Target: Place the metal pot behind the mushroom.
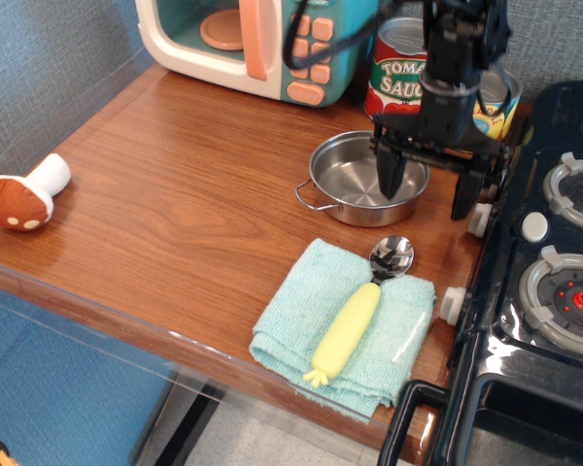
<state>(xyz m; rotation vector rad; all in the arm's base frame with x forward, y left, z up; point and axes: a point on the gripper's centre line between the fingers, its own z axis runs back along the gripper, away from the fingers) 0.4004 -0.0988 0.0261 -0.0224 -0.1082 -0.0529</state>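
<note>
The metal pot [355, 180] is a shallow shiny steel pot with wire loop handles, standing on the wooden table right of centre, in front of the cans. The mushroom [21, 195] lies on its side at the table's far left edge, brown dotted cap toward the front, white stem pointing back. My gripper [428, 190] is open and empty, hanging over the pot's right rim. Its left finger reaches down inside the pot. Its right finger [465, 194] is outside the pot, to the right.
A toy microwave [257, 44] stands at the back. A tomato sauce can [396, 73] and a pineapple can [494, 102] stand behind the pot. A teal cloth [345, 335] with a yellow-handled spoon [355, 316] lies at the front. A black toy stove [549, 272] fills the right side.
</note>
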